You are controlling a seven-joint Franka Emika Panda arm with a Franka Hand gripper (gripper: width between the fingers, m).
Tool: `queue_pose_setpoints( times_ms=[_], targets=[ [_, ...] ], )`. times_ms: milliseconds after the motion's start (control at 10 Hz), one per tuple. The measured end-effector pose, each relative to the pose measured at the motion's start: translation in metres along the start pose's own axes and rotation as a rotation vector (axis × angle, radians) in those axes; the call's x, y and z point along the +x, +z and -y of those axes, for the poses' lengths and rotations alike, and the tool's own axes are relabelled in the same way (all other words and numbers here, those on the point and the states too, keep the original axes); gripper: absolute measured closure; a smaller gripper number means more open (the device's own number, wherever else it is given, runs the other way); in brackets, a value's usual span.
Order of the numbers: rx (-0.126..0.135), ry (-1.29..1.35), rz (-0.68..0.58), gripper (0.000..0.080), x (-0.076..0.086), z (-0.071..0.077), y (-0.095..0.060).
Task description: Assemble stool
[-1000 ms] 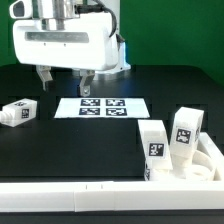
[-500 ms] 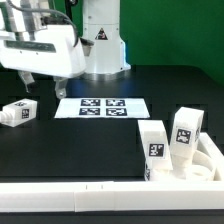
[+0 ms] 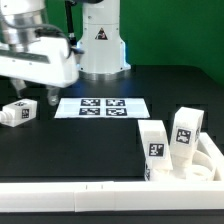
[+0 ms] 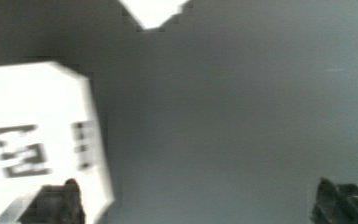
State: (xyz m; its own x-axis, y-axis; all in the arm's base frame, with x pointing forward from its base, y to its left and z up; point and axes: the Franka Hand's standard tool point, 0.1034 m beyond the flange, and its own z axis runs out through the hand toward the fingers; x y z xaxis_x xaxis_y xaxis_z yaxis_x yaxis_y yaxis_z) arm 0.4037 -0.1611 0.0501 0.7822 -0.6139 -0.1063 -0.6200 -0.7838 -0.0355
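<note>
Now the pincer (image 3: 37,95) hangs wide open over the table (image 3: 100,140), beside a white leg (image 3: 18,112) carrying a black-and-white square tag (image 4: 16,148).

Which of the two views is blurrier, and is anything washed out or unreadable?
Wrist view: soft all over, the tag on the white leg is smeared, and the hand shows only as dark tips at the edge. Exterior view: sharper, evenly lit, tags on the marker board readable.
</note>
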Motion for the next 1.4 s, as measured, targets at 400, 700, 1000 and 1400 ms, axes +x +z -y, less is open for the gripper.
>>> queue_pose_setpoints(
  times_ms=[400, 700, 1000, 1400],
  targets=[
    [-0.06, -0.017, -0.015, 0.0151, -0.002, -0.044, 0.017],
    [-0.107, -0.052, -0.059, 0.0151, 0.002, -0.051, 0.029],
    [-0.105, -0.018, -0.057, 0.0421, 0.001, -0.051, 0.03],
    [-0.097, -0.033, -0.062, 0.0469, 0.001, -0.038, 0.027]
  ],
)
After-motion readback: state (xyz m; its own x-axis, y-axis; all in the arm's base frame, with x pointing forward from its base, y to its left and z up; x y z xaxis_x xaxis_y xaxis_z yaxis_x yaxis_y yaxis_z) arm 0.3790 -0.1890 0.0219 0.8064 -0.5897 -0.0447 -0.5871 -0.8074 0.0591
